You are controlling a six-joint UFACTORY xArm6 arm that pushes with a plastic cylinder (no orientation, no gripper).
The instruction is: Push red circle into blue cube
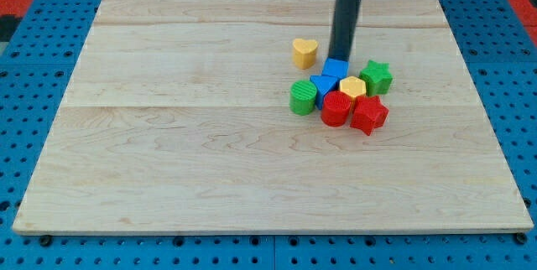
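Camera view gives us a pale wooden board (210, 153) lying on a blue pegboard surface (25, 136), and on the board we count eight small blocks, all in the right half of the view.

Seven of them sit packed in one cluster. We count two red ones: the red circle (336, 108) at the cluster's bottom, and a red star-like block (368, 114) touching it on the view's right. We count two blue ones: the blue cube (336, 70) at the cluster's top, and a blue triangular block (322, 85) just below and to the left of it. We count two green ones: a green cylinder-like block (303, 96) at the cluster's left edge and a green star (377, 76) at its right edge. One yellow hexagon-like block (351, 86) sits in the middle, between the cube and the red circle. The red circle appears to touch the yellow block and the blue triangular block; we cannot tell if it touches the cube itself.

The eighth block, a yellow heart (304, 52), stands apart, up and to the left of the cluster.

Our rod carries no jaws, so it neither opens nor clamps; my tip (339, 56) rests at the top edge of the blue cube, on the far side from the red circle.
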